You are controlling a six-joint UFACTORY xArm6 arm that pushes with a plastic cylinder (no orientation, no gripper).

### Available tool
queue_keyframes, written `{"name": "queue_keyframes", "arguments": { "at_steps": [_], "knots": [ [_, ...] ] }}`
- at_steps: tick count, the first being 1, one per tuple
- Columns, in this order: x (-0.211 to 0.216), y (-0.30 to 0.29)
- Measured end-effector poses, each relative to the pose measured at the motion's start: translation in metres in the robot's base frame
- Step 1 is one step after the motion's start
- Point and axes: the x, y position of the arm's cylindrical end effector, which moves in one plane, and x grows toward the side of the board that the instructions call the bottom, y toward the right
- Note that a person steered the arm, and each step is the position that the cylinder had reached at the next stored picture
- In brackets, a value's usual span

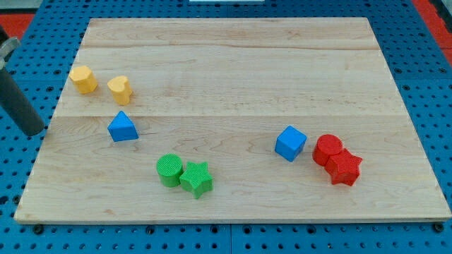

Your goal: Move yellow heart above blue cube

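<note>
The table [233,63] carries everything; the rod ends in my tip [34,132] at its nine-o'clock edge, with no pincer in sight. The blue cube [290,143] lies toward four o'clock, touching nothing. The yellow heart [120,89] sits well apart at ten o'clock, just beside a yellow block [83,79].

We see a pale wooden board [233,63] carrying eight blocks. At the view's left lie a yellow hexagon [83,79], yellow heart [120,89] and blue triangle [123,128]. Lower sit a green cylinder [169,170] touching a green star [197,178], then a blue cube [290,143], red cylinder [328,149] and red star [345,168].
</note>
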Motion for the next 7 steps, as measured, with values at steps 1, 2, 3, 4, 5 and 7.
{"name": "queue_keyframes", "arguments": {
  "at_steps": [1,2,3,4,5,7],
  "knots": [
    [-0.017,0.000],
    [-0.074,0.041],
    [-0.078,0.079],
    [-0.081,0.101],
    [-0.088,0.111],
    [-0.099,0.177]
  ]
}}
